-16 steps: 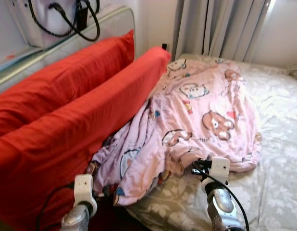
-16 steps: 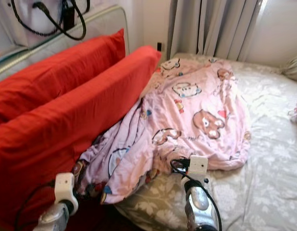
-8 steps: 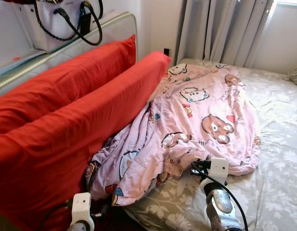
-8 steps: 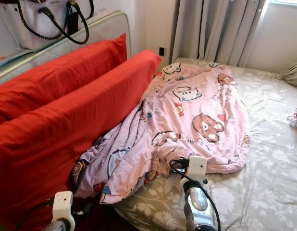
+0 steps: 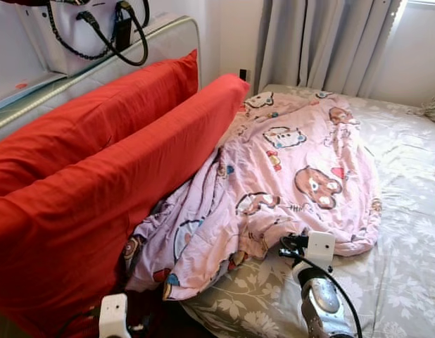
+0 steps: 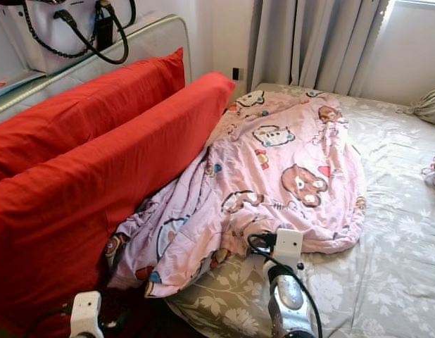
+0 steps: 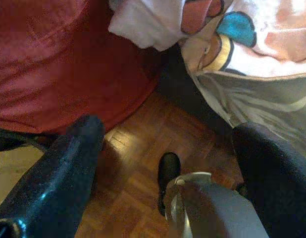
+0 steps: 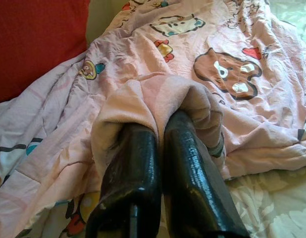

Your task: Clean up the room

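bed (image 5: 407, 211), right gripper (image 8: 158, 124) still pinching pink blanket (image 5: 302, 155); left gripper (image 7: 168, 144) lowered, fingers spread

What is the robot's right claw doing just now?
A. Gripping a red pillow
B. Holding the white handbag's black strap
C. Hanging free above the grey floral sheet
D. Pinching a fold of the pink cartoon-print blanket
D: in the right wrist view the right gripper has its two black fingers closed together on a bunched fold of the pink cartoon-print blanket.

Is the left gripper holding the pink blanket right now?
No, the left gripper is open over bare wood floor, apart from the pink blanket.
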